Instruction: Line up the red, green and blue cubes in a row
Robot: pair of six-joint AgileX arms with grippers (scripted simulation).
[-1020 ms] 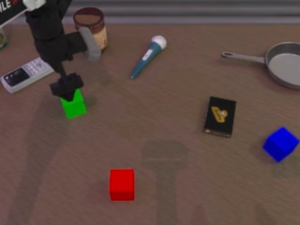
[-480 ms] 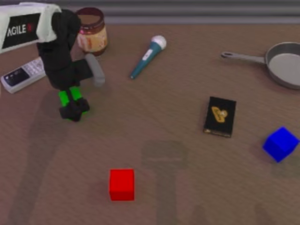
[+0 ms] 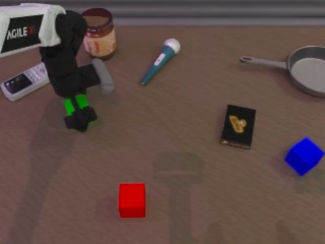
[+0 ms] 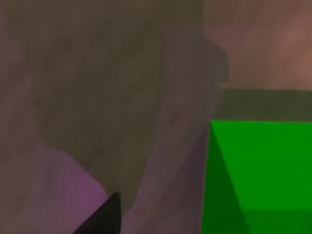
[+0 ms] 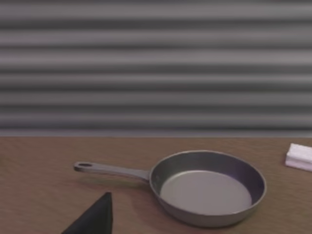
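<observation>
- Top view puts your left gripper (image 3: 79,118) down over the green cube (image 3: 71,104); whether its fingers grasp it, you cannot tell.
- Next, lift and carry it beside the red cube (image 3: 132,200).

red cube (image 3: 132,200), green cube (image 3: 74,104), blue cube (image 3: 303,156)

matt wood-grain table (image 3: 193,127), smooth grey metal pan (image 5: 209,187)

Left pincer (image 3: 80,121) now down over green cube (image 3: 75,104).
</observation>
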